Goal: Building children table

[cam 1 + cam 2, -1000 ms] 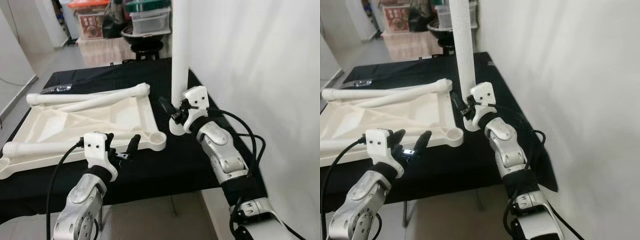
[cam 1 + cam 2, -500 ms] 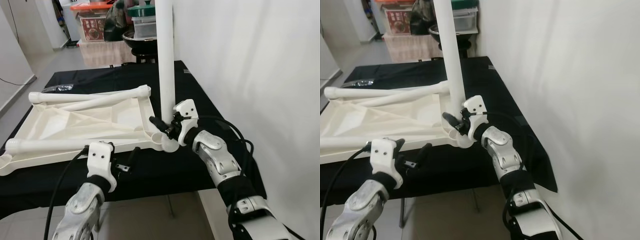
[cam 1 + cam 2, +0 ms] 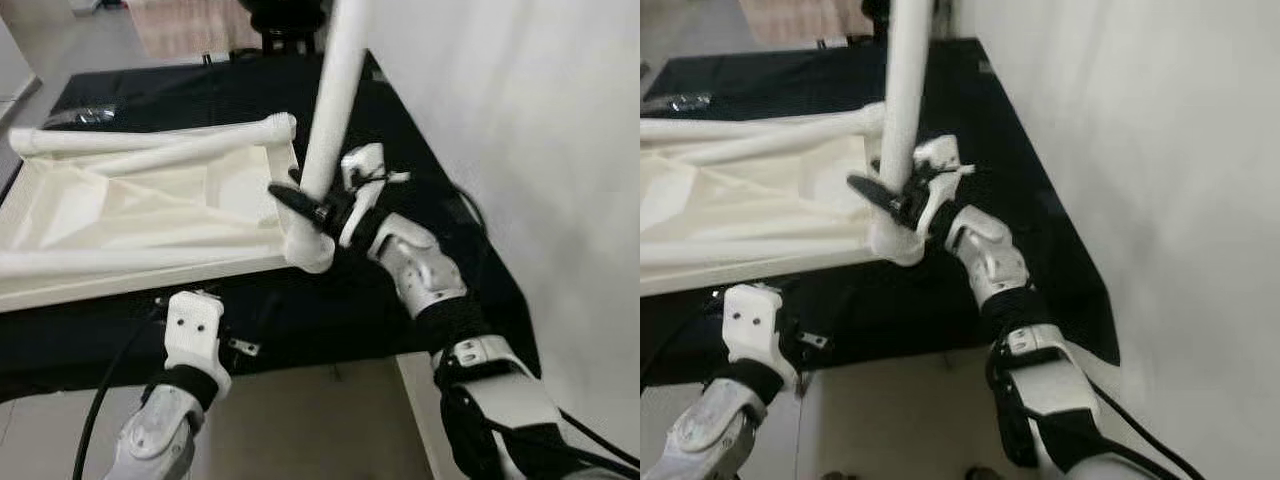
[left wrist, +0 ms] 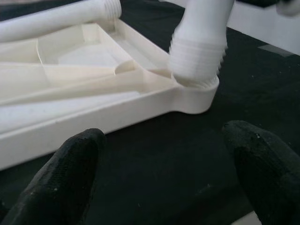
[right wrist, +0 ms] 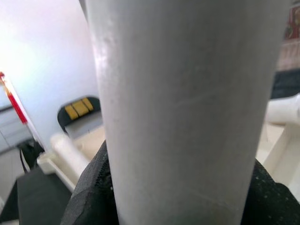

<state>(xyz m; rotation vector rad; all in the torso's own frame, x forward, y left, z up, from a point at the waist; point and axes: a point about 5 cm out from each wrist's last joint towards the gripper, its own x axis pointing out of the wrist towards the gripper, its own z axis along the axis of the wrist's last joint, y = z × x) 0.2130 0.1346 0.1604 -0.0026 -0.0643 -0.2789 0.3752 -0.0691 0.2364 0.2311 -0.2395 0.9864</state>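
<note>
Soft daylight, slight motion blur

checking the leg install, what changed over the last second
The right gripper, shut on the white table leg, carried it from beside the tabletop over to the corner socket, where its threaded end now sits. The left gripper stayed open and low near the black table edge. The upside-down tabletop and the legs lying on it stayed put.

A plain indoor room, seemingly a home or storage space: white wall (image 3: 520, 120) on the right, pale bare floor (image 3: 300, 430), and a table draped in black cloth (image 3: 420, 290) bearing unassembled white plastic furniture parts (image 3: 150, 210). Background detail is too blurred to identify.
</note>
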